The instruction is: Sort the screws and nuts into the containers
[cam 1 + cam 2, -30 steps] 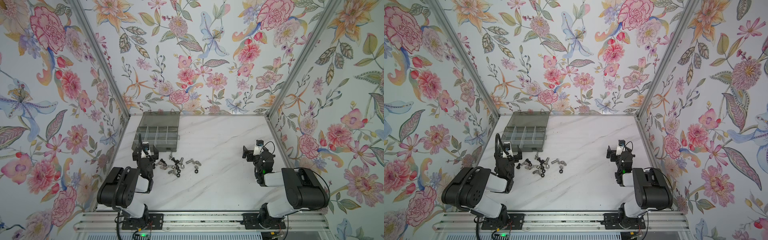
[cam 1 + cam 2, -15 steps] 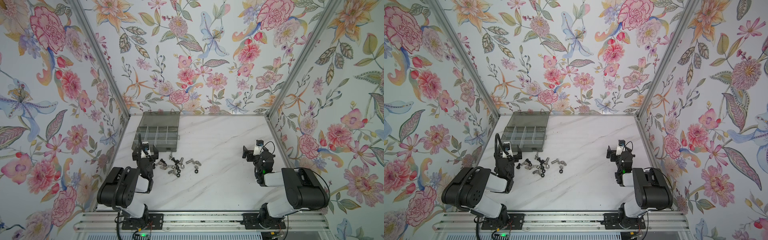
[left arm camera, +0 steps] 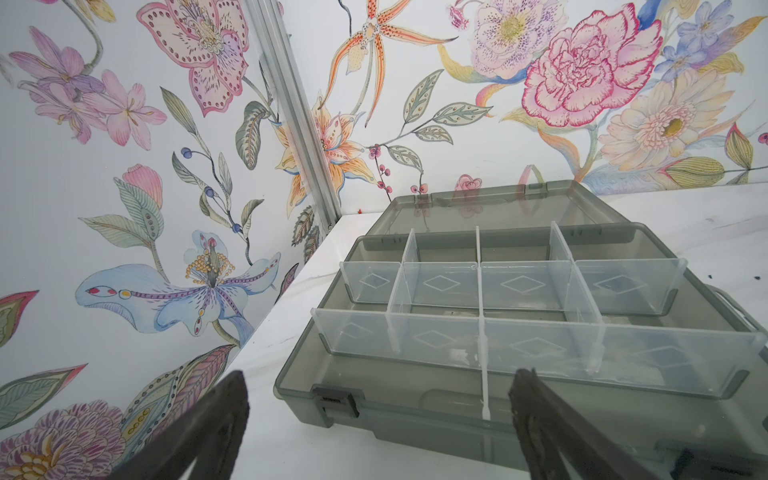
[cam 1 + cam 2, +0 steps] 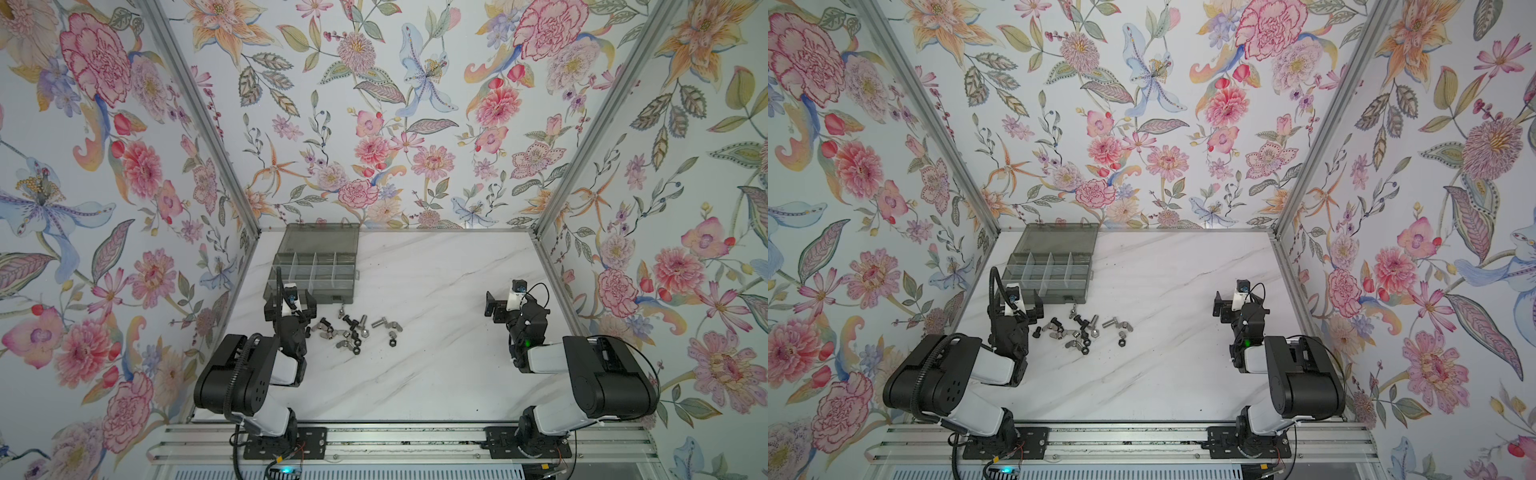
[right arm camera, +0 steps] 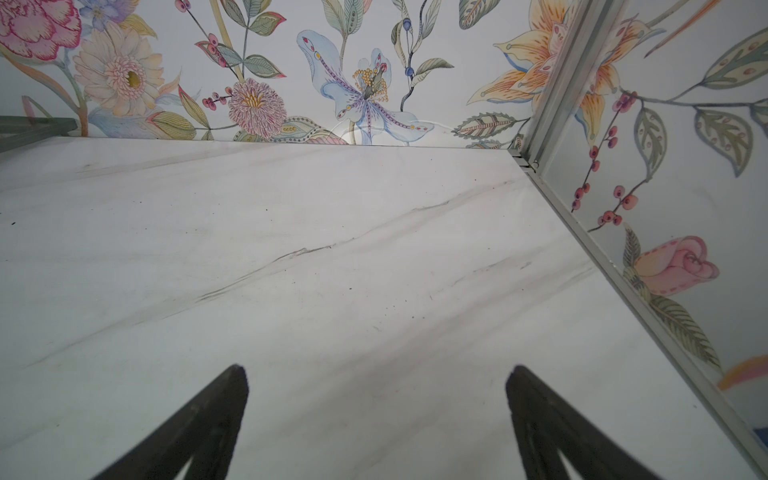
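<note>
Plainly, the left gripper (image 3: 380, 382) is seen with its jaws spread wide and nothing between them, poised just before the front wall of the smoky-grey organiser box (image 3: 415, 411). The lid (image 4: 322, 237) is laid flat toward the back wall, and the containers (image 3: 440, 286) are parted by clear dividers. The screws (image 4: 348, 320) and the nuts (image 4: 391, 343) are scattered loose on the marble table (image 4: 436, 374), just in front of the box and beside the left gripper. The right gripper (image 5: 378, 374) is likewise shown open and empty, well apart from the pile, over the table's right side.
</note>
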### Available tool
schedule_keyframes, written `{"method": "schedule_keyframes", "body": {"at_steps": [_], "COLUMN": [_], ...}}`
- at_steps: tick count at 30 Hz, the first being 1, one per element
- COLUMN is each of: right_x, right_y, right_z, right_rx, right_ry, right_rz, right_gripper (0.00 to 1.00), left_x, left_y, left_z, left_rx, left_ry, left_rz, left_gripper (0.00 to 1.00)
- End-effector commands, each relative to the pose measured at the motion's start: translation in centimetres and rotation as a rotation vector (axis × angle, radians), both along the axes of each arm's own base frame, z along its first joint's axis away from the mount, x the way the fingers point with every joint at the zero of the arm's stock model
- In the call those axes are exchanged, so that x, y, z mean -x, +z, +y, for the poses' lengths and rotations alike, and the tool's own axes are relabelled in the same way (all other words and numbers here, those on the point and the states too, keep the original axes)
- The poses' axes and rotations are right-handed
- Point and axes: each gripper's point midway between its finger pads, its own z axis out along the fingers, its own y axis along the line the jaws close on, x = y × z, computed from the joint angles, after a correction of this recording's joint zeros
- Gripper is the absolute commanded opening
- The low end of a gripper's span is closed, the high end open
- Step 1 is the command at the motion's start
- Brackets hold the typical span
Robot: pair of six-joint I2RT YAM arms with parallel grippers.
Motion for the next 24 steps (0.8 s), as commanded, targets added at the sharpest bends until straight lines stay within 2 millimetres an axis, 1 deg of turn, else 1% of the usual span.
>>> {"method": "schedule_keyframes", "body": {"at_steps": [1,5,6,9,11,13,16,19,20,24], "right_x": [0.5,0.5,0.4,0.3,0.2,0.0,0.1,0.6,0.7,1.8], "right_y": [0.5,1.8,2.1,3.1,3.7,4.3,4.7,4.7,4.6,3.8], "right_z": [0.3,0.2,0.3,0.7,1.0,1.6,3.7,6.1,6.7,10.2], "right_rx": [0.035,0.04,0.04,0.034,-0.003,-0.057,-0.094,-0.092,-0.09,-0.084], "right_ry": [-0.005,-0.02,-0.015,-0.006,-0.006,0.01,0.081,0.139,0.157,0.231], "right_rz": [-0.031,-0.027,-0.018,0.023,0.06,0.11,0.2,0.304,0.334,0.461], "right_gripper": [0.99,0.99,0.99,0.99,0.99,0.99,0.99,0.99,0.99,0.99], "left_x": [-0.1,-0.1,0.0,-0.3,-0.5,-0.3,0.0,0.4,0.6,1.5], "left_y": [0.5,0.7,1.6,2.6,3.4,4.8,6.7,7.9,8.1,7.7], "left_z": [0.0,-0.2,-0.3,-0.5,-0.8,-1.2,-2.0,-3.3,-3.7,-6.2], "left_rx": [-0.004,-0.009,-0.01,-0.012,-0.017,-0.02,0.01,0.05,0.067,0.138], "left_ry": [0.009,-0.004,-0.011,-0.021,-0.034,-0.051,-0.086,-0.13,-0.147,-0.223], "left_rz": [-0.021,-0.022,-0.041,-0.025,-0.016,-0.027,-0.044,-0.026,-0.017,0.06], "left_gripper": [0.99,0.99,0.99,0.99,0.99,0.99,0.99,0.99,0.99,0.99]}}
